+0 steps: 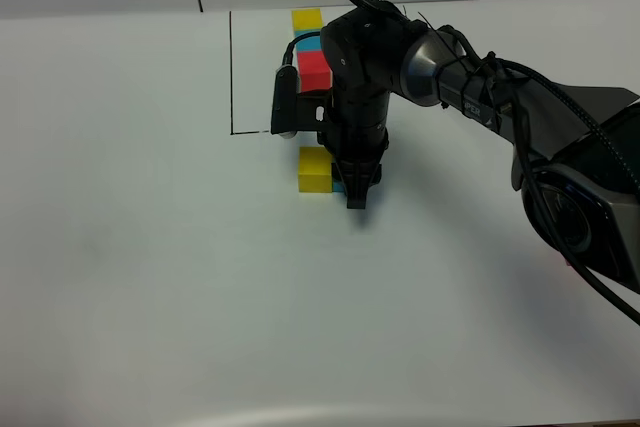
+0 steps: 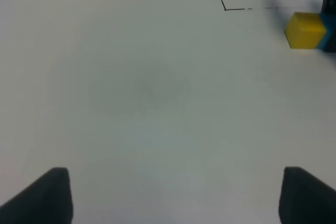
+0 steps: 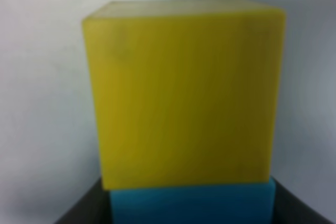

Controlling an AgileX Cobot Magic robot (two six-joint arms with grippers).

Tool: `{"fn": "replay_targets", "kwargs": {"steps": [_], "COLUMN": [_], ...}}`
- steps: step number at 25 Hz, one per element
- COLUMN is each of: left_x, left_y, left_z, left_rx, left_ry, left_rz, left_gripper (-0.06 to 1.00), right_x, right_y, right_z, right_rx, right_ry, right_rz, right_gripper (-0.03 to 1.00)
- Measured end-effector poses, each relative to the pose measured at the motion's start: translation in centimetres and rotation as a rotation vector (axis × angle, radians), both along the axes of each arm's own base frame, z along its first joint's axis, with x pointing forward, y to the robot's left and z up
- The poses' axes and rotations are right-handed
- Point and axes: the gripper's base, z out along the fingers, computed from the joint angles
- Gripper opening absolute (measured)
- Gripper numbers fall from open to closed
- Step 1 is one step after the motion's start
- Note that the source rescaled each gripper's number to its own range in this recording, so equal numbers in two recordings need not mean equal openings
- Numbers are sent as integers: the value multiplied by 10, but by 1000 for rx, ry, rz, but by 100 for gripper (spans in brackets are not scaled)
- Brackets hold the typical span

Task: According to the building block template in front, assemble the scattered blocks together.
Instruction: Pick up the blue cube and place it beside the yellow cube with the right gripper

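- High view: the right gripper (image 1: pixel 357 192) points tips-down at the table (image 1: pixel 150 247), over the mostly hidden cyan block (image 1: pixel 338 187), just right of the yellow block (image 1: pixel 315 169). The template (image 1: pixel 313 69) lies farther back inside its outline (image 1: pixel 231 77).
- Left wrist: the left gripper (image 2: pixel 174 195) is spread wide and holds nothing.
- Right wrist: the fingers (image 3: pixel 89 208) seem to pinch the cyan block, which touches the yellow block.

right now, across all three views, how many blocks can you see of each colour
yellow blocks: 2, one in the outlined row, one loose
cyan-blue blocks: 2, one in the outlined row, mostly hidden by the arm, one loose between the right gripper's fingers
red blocks: 2, one in the outlined row, one loose, almost hidden by the arm
total: 6
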Motion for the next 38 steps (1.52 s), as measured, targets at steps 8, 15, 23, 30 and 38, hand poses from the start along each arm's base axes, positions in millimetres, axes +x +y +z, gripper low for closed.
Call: {"fn": "replay_targets", "kwargs": {"steps": [8,15,23,30,38], "left_x": [0,0,0,0,0], "left_y": [0,0,0,0,0], "left_z": [0,0,0,0,0], "left_rx": [0,0,0,0,0], "left_ry": [0,0,0,0,0], "left_rz": [0,0,0,0,0], "left_gripper": [83,83,83,83,83], "right_x": [0,0,0,2,4], "right_y": [0,0,1,-2,-70], "right_z": [0,0,2,27,103], "right_rx": [-4,-2,9,32,15], "right_ry": [-3,-4,-6,-64,-130], "right_rz": [37,47,57,17,-322], "right_gripper": [2,2,2,50,84]}}
